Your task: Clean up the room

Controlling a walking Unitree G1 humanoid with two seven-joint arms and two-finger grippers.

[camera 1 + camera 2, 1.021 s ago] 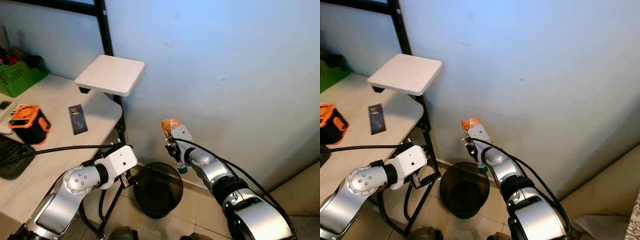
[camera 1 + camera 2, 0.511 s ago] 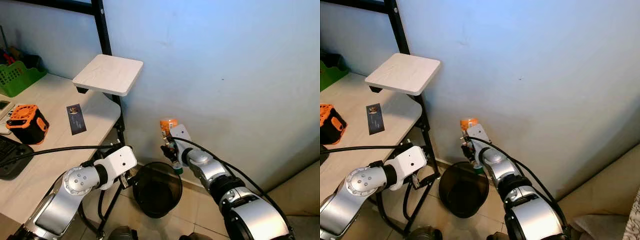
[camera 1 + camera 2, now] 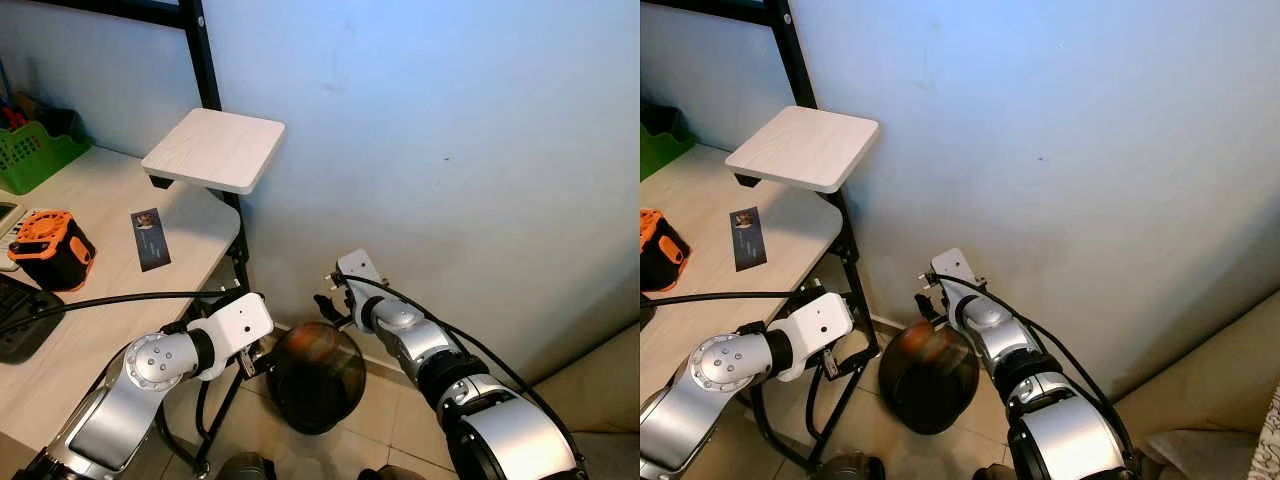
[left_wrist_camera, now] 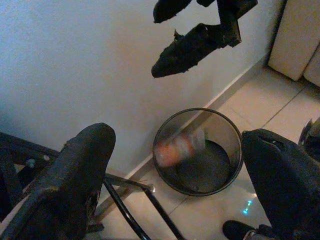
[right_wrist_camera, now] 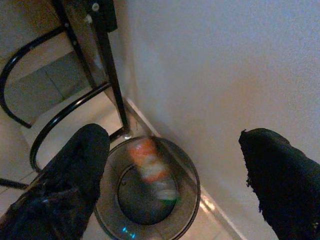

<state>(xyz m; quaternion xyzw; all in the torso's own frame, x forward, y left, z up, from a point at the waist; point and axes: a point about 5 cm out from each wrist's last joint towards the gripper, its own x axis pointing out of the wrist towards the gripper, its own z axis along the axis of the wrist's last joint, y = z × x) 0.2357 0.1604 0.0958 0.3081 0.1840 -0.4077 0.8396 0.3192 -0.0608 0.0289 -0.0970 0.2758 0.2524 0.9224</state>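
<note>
An orange bottle (image 5: 150, 169) with a green cap is blurred in mid-fall inside the mouth of the black mesh bin (image 3: 332, 415) on the tiled floor by the wall. My right gripper (image 3: 332, 300) hangs open just above the bin, nothing between its fingers (image 5: 75, 170). The bottle (image 4: 176, 148) also shows in the left wrist view, with the right gripper's fingers (image 4: 190, 47) above it. My left gripper (image 4: 175, 137) is open and holds nothing, to the left of the bin beside the desk's black frame.
A white desk (image 3: 110, 300) on the left carries an orange and black device (image 3: 52, 248), a dark card (image 3: 150, 238) and a green basket (image 3: 35, 150). A white square shelf (image 3: 215, 150) juts out above. Black frame legs (image 5: 107, 65) stand near the bin. A beige sofa (image 3: 605, 390) is at right.
My right gripper has opened and let go of the orange bottle, which has dropped from the fingers into the bin's mouth. The left arm has stayed put.
</note>
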